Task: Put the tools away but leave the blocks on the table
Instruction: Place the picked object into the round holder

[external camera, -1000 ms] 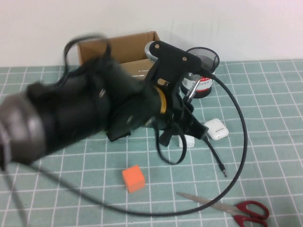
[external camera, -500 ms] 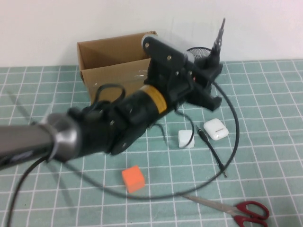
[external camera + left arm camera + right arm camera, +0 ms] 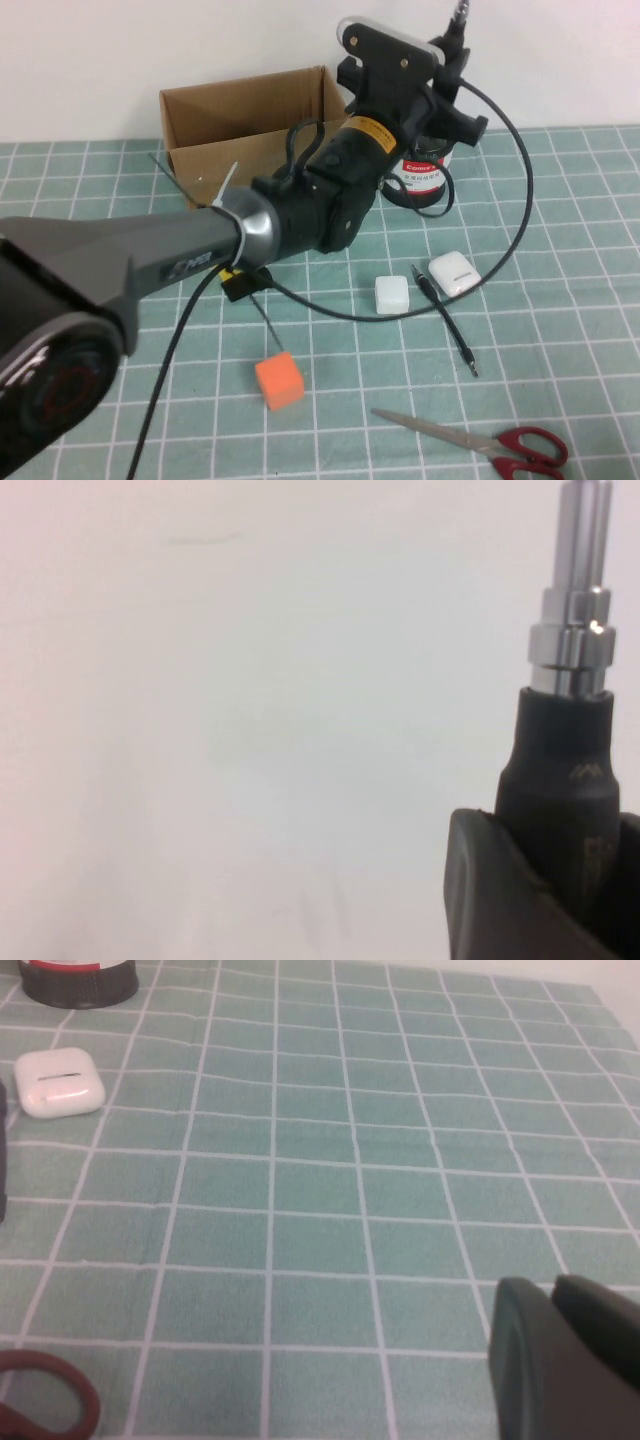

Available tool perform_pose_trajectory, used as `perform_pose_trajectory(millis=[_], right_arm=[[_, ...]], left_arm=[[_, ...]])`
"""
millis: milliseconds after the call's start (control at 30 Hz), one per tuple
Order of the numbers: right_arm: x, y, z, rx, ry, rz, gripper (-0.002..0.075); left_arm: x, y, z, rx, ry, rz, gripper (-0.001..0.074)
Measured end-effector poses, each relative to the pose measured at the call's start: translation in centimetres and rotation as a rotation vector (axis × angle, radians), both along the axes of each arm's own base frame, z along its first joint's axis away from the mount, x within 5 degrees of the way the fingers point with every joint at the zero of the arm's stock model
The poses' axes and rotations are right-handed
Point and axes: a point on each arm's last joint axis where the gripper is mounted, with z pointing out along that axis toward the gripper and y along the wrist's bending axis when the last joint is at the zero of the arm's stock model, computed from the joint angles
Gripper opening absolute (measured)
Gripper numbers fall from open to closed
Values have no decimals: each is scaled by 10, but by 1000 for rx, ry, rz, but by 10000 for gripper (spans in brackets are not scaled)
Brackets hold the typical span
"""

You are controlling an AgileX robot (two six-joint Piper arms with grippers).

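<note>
My left gripper (image 3: 450,72) is shut on the black-handled screwdriver (image 3: 456,40), held upright with its steel tip up, above the black mesh holder (image 3: 428,165) at the back. In the left wrist view the screwdriver's handle (image 3: 560,770) sits between the fingers (image 3: 495,900). The thin black precision driver (image 3: 445,318), the white block (image 3: 392,294) and the orange block (image 3: 278,380) lie on the teal grid table (image 3: 560,250). The red-handled scissors (image 3: 480,438) lie at the front. My right gripper (image 3: 565,1355) is shut and empty, low over the mat. The pliers are out of view; a yellow and black thing shows partly beneath my left arm.
An open cardboard box (image 3: 240,115) stands at the back left. A white rounded case (image 3: 455,272) lies beside the white block; it also shows in the right wrist view (image 3: 58,1082). The arm's black cable (image 3: 515,240) loops over the table. The scissors' handle (image 3: 45,1400) lies near my right gripper.
My left arm has lifted the screwdriver from above the white block and swung it back, over the mesh holder. The blocks, scissors and precision driver have not moved.
</note>
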Motion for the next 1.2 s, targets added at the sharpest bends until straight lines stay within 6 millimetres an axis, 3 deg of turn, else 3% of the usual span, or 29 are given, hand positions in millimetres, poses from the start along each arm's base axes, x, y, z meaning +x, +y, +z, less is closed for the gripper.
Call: perform_pose_trajectory(millis=[400, 1100, 1200], right_arm=[[0, 0, 0, 0, 0, 0, -11], [0, 0, 0, 0, 0, 0, -11], [0, 0, 0, 0, 0, 0, -11]], left_arm=[[36, -3, -23, -3, 55, 65, 178], [41, -4, -52, 39, 134, 79, 178], [41, -4, -52, 36, 140, 81, 216]])
